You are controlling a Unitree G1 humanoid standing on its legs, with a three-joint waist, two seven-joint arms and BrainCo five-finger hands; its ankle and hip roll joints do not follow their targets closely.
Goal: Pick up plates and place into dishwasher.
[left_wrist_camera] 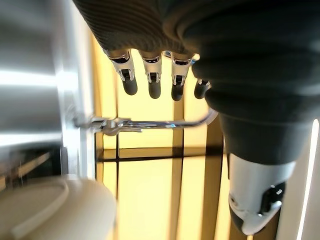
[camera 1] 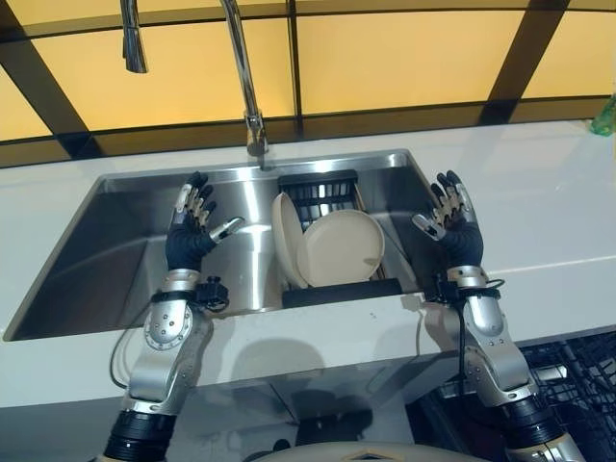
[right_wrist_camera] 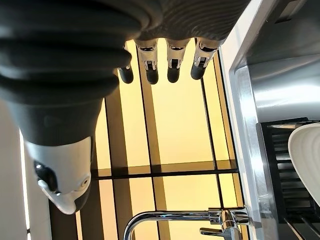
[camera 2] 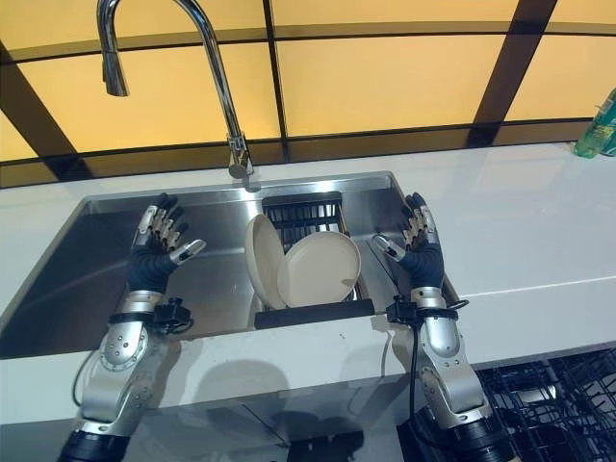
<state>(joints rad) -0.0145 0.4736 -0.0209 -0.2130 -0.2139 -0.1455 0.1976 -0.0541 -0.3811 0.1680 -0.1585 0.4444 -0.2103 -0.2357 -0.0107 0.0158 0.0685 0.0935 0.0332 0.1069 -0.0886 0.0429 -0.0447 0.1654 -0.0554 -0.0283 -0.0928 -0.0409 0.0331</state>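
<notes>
In the sink (camera 1: 115, 269), two plates (camera 1: 332, 248) stand between the open, empty left hand (camera 1: 190, 231) and right hand (camera 1: 452, 223).

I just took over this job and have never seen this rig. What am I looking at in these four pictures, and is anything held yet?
A humanoid robot stands at a steel sink. Two pictures come from its head camera, looking down; the other two come from wrist cameras looking along each hand. The left hand is raised over the basin, the right hand over the sink's right edge, both open and holding nothing. Between them, two cream plates stand leaning in a black rack inside the sink. A tap rises behind. A dishwasher basket shows at lower right.
</notes>
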